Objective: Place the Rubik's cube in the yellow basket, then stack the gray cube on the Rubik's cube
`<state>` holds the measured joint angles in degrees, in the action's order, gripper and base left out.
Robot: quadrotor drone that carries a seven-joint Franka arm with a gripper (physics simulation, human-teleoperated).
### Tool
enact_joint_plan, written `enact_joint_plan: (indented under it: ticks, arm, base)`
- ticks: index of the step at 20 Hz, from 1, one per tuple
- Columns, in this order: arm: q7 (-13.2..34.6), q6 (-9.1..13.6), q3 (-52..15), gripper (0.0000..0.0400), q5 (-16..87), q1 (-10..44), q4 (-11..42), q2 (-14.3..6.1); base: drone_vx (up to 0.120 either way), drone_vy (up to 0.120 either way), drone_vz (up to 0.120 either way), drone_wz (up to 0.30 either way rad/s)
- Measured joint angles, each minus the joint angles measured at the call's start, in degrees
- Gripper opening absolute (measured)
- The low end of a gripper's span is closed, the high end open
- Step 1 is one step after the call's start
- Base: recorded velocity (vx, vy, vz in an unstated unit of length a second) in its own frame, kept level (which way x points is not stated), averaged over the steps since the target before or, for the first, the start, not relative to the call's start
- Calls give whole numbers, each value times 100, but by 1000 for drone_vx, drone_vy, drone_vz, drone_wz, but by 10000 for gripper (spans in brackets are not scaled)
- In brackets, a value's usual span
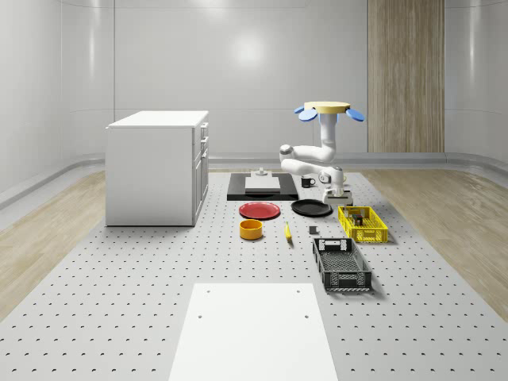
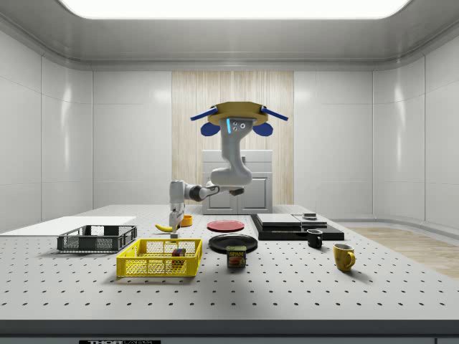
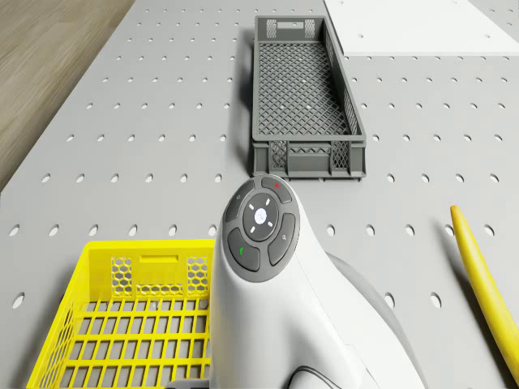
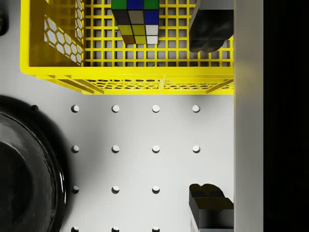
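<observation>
- tabletop [image 1: 119, 302]: gray perforated plate
- on it: white cabinet [image 1: 157, 167], white sheet [image 1: 254, 333], black slab [image 1: 262, 187], red plate [image 1: 259, 210], black plate [image 1: 311, 208], orange bowl [image 1: 251, 229], banana [image 1: 287, 232], yellow basket [image 1: 362, 224], gray crate [image 1: 341, 264], black mug [image 2: 314, 239], yellow mug [image 2: 343, 256], can [image 2: 236, 256]

Your whole-scene camera stands far back and high, facing the length of the perforated table [image 1: 119, 317], with the drone [image 1: 328, 108] hovering at the far end. Your side camera sits low at the table edge, facing across it. Both take in the yellow basket [image 2: 158, 259] just below the gripper [image 2: 174, 221]. The drone camera looks forward and down over the arm at the basket [image 3: 122, 316] and gray crate [image 3: 304, 97]. The wrist camera looks straight down, close, on the basket's rim [image 4: 130, 79] and the Rubik's cube [image 4: 136, 21].
</observation>
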<state>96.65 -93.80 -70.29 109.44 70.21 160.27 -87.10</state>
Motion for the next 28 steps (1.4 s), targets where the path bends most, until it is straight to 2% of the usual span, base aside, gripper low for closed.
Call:
enact_joint_plan:
  ticks: [5,9,11,21,28]
  arm:
    - [-1,2,0,400,1,-1,0,2]
    - [-1,3,0,400,1,-1,0,3]
    - [-1,4,0,400,2,-2,0,4]
    - [-2,7,1,400,3,-3,1,8]
    - [-3,9,1,400,4,-4,1,10]
  base:
    - [0,-120,-8,0]
    - [0,-120,-120,0]
    - [0,-120,0,0]
    - [112,-120,0,0]
    - [0,-120,0,0]
